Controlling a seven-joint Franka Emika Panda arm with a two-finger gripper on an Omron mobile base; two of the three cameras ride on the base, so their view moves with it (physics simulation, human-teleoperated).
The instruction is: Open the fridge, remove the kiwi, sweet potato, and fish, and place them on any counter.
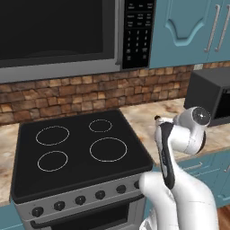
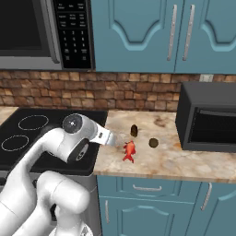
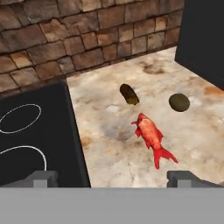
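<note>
A red fish lies on the beige marbled counter, just right of the stovetop. Behind it rest a golden-brown sweet potato and, further right, a round olive-brown kiwi. My gripper hovers over the counter's near edge, open, with nothing between its fingers. From the right base view the hand sits just left of the fish, with the sweet potato and kiwi beyond. All three things lie apart from each other. The fridge is out of view.
A black stovetop borders the counter on the left. A black countertop oven stands at the right. A microwave and teal wall cabinets hang above the brick backsplash.
</note>
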